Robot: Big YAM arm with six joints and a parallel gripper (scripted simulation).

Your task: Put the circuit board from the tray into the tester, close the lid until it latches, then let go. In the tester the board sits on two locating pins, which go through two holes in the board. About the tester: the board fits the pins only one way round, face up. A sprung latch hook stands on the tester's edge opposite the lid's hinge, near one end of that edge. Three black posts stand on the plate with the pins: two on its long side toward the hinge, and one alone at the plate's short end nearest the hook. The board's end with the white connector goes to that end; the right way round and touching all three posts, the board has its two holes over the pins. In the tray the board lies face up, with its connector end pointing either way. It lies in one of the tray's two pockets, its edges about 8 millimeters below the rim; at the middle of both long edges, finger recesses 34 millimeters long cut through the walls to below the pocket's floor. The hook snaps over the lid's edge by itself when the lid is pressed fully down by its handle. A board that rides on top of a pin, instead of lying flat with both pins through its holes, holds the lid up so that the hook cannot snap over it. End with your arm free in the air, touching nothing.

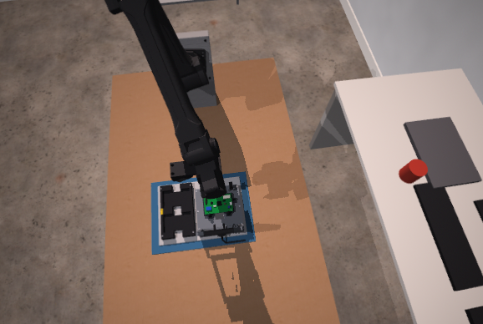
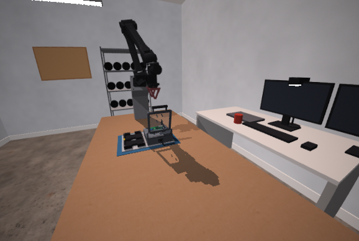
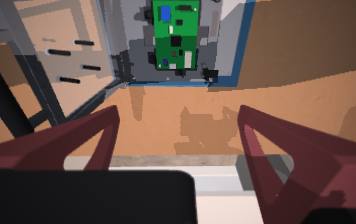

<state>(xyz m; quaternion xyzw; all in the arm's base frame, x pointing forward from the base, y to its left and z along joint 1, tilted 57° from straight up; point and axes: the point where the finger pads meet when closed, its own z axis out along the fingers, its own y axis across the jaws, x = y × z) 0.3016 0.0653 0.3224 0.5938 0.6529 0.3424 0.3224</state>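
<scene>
Hovering high above the tester (image 2: 161,140), your gripper (image 3: 178,112) had its red fingers spread wide with nothing between them. Below them, the board (image 3: 175,35) lay face up on the tester's plate, no longer in the tray (image 1: 163,209) beside the tester. Its white connector (image 3: 188,59) pointed at the tester's end nearest the gripper. Whether both pins had come through the holes could not be told from these views, so you needed to confirm that before anything else.

The step in hand looked like the lid. The lid (image 2: 148,122) stood upright on the tester's hinge side, with its handle (image 2: 159,107) at the top, just under the gripper in the exterior view. To do it well, you had to:

- come at the handle from the side away from the tester's plate, not down through the pane;
- swing the lid over in an arc about the hinge;
- press straight down on the handle until the hook caught.

If the lid stopped short of the tester's edge, a board riding on a pin was the likely cause. Forcing it would have been wrong.
</scene>
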